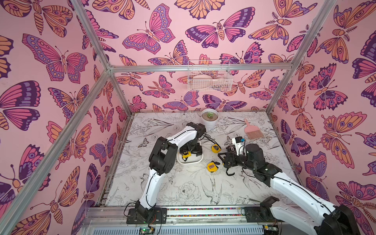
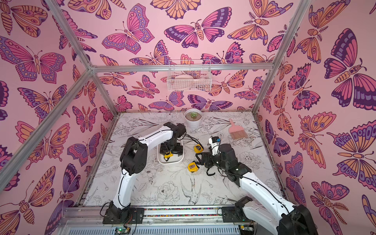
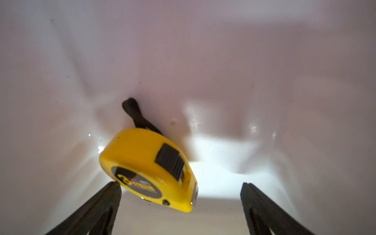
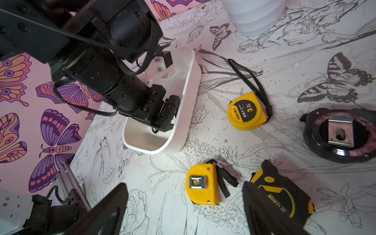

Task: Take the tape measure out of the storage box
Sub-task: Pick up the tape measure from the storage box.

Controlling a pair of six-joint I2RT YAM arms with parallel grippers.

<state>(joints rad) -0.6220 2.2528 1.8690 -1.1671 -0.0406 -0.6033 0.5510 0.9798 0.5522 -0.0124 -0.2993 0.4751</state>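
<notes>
Clock directions are read in a top view, 12 o'clock toward the back wall.

**Step in hand:** pre-grasp inside the storage box [image 1: 190, 162].

- The left gripper [image 3: 181, 184] is down in the box, its fingers spread wide and holding nothing.
- The target is 1 yellow tape measure [image 3: 146, 162] on the box floor, at about 7 o'clock inside the box. It is tilted, with its label face and black lock button showing. Its black strap [image 3: 136, 114] trails toward the wall behind it.
- 1 fingertip [image 3: 115, 188] sits at the label's edge; whether it touches or is just beside, I cannot tell. The other is well apart from the case.
- The right gripper [image 4: 184, 186] hovers over the table [image 4: 295, 81] at 3 o'clock of the box, fingers apart, empty.
- Outside the box, a label-up yellow measure [image 4: 246, 112] lies at 3 o'clock and a clip-up yellow measure [image 4: 201, 185] at 4 o'clock.

**Judgement:** removal is not yet done. The case sits off-centre between the jaws, so closing as they stand would likely shove it along the slick floor.

**Next move:**
1. Shift sideways to centre the case.
2. Close on its 2 flat faces.
3. Lift straight up past the rim.
</notes>
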